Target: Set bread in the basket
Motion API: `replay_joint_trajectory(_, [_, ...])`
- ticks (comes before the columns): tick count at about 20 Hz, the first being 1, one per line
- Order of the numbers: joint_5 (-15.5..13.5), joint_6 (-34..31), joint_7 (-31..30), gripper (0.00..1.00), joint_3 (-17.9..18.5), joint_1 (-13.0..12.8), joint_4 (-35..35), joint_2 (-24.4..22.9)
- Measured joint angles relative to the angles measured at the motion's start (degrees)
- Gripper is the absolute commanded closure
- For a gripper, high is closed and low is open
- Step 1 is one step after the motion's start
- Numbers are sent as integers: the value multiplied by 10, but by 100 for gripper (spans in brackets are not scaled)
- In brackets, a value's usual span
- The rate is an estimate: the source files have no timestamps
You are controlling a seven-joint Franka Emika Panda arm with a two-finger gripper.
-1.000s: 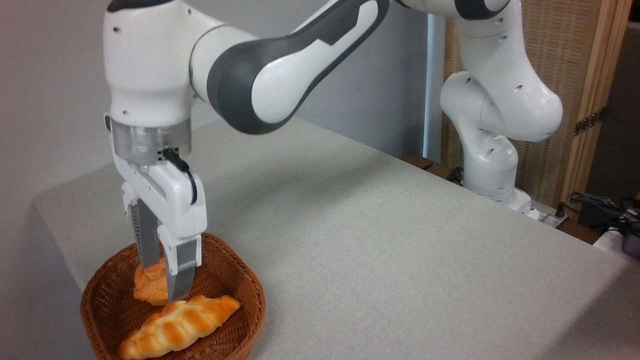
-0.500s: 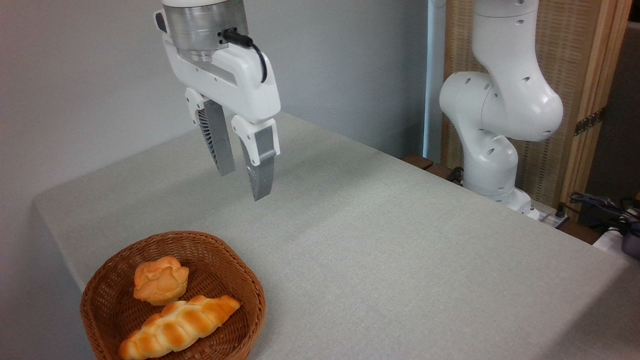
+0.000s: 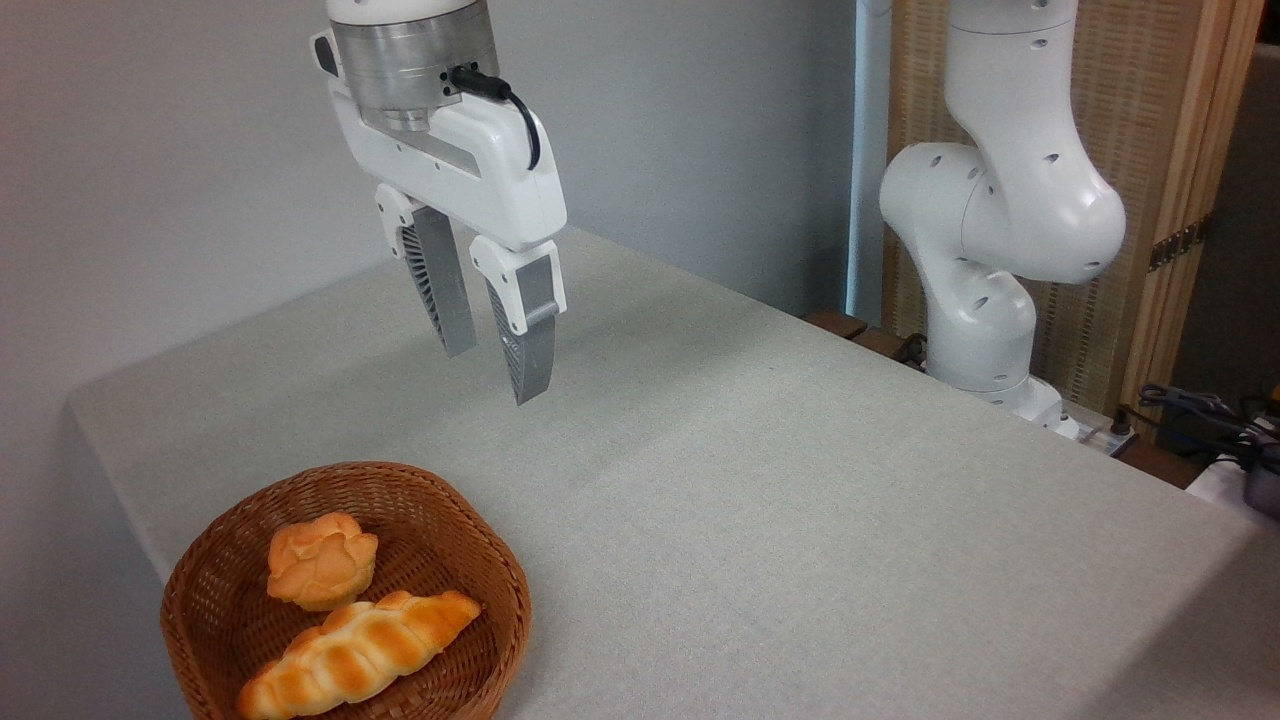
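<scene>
Bread [image 3: 355,652] is lying in the basket [image 3: 500,560], diagonal, both tips inside the rim, touching the bun [image 3: 320,560] behind it. Gripper [image 3: 490,350] hangs high above the table [image 3: 800,480], well clear of the basket, fingers apart, holding nothing. Task looks done to me. If you need to re-seat the loaf: it looks light, probably soft with a smooth crust, so pinch across the braided middle, not the tapered tips, and go easy on force.
</scene>
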Motion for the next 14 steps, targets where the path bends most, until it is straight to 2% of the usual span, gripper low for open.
replay_joint_trajectory(7, [1,0,4,0,10,-9,0,0])
replay_joint_trajectory(11, [19,0,0,0,10,-10,0,0])
replay_joint_trajectory(14, [22,0,-4,0,10,-11,0,0])
